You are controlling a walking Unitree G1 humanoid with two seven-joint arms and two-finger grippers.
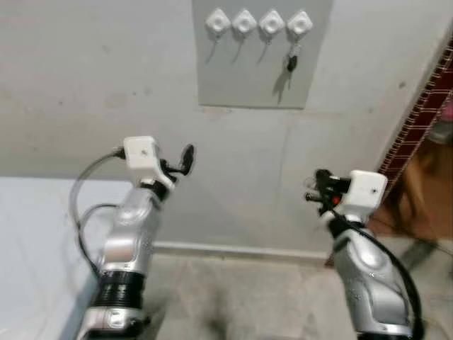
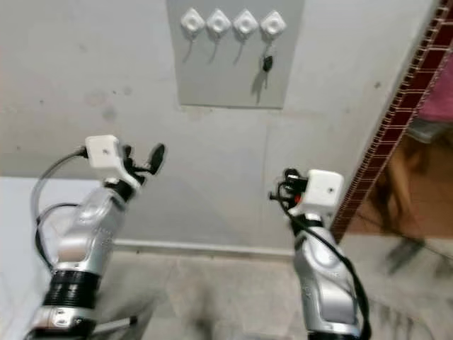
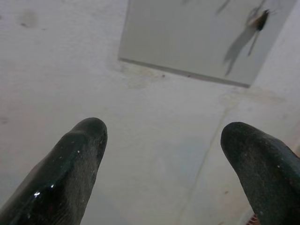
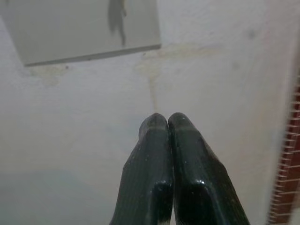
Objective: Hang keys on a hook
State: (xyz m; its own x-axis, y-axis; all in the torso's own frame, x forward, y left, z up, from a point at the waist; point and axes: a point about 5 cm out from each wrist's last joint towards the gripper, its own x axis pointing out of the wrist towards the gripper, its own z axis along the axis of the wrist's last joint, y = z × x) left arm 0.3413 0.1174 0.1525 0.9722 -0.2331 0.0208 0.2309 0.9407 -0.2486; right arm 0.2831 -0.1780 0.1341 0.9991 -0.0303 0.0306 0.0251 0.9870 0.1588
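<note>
Keys (image 1: 291,62) hang from the rightmost of four white hooks (image 1: 299,23) on a grey wall panel (image 1: 251,81), high above both raised arms. Left gripper (image 3: 161,140) points at the pale wall below the panel, its black fingers spread wide apart and empty. Right gripper (image 4: 167,119), lower and well short of the wall, has its fingers pressed together, holding nothing.
</note>
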